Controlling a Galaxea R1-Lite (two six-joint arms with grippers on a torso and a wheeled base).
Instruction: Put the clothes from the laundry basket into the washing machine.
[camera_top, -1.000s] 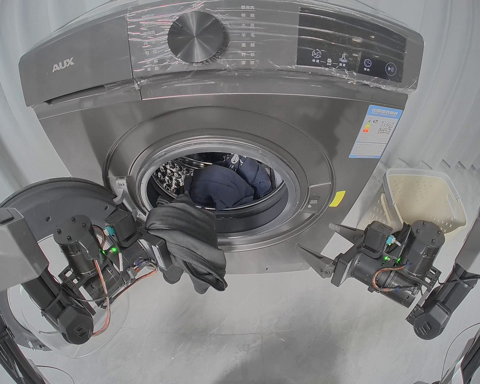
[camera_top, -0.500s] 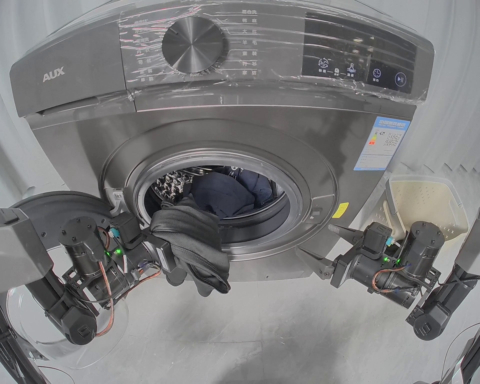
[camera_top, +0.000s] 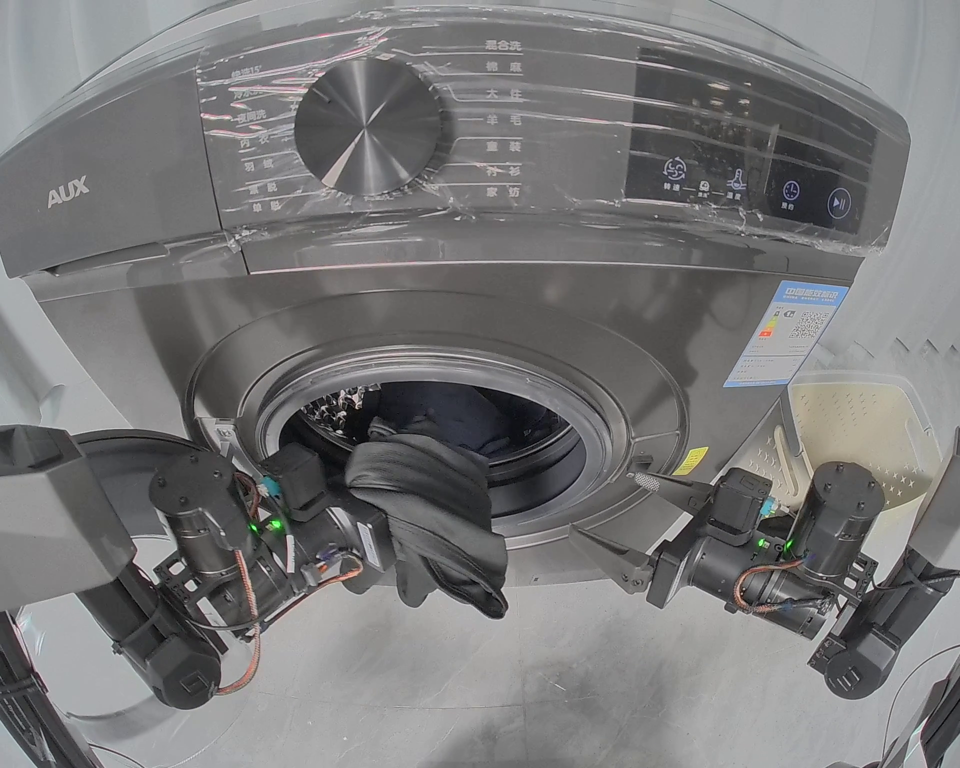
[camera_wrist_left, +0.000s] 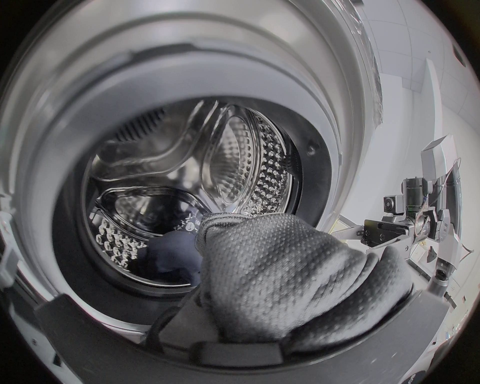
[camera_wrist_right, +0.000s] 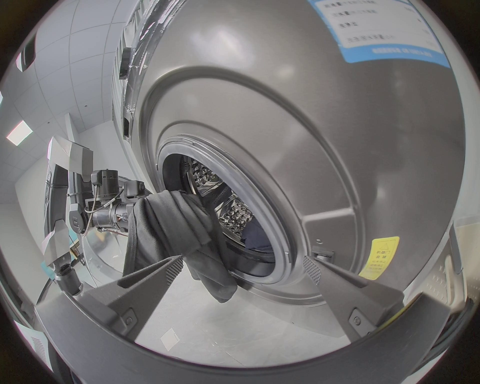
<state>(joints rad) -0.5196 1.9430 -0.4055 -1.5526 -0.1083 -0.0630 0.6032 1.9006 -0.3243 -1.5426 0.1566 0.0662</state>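
Note:
The grey washing machine (camera_top: 480, 310) stands in front with its round port open. Dark blue clothes (camera_top: 450, 415) lie inside the drum (camera_wrist_left: 235, 160) and show as a blue heap (camera_wrist_left: 170, 257) in the left wrist view. My left gripper (camera_top: 385, 530) is shut on a black garment (camera_top: 440, 510) at the port's lower left lip. The cloth drapes over its fingers and hides them. The same black garment (camera_wrist_left: 280, 280) (camera_wrist_right: 170, 225) hangs partly below the rim. My right gripper (camera_top: 608, 508) (camera_wrist_right: 241, 261) stands open and holds nothing, low at the right of the port.
The machine's door (camera_top: 110, 460) is swung open at the left, behind my left arm. A cream laundry basket (camera_top: 860, 430) stands against the machine's right side, behind my right arm. Grey floor (camera_top: 560, 680) lies below the port.
The camera has moved closer to the machine, which looms larger. My left gripper has carried the black garment to the right, against the port's rim. The right gripper stays open.

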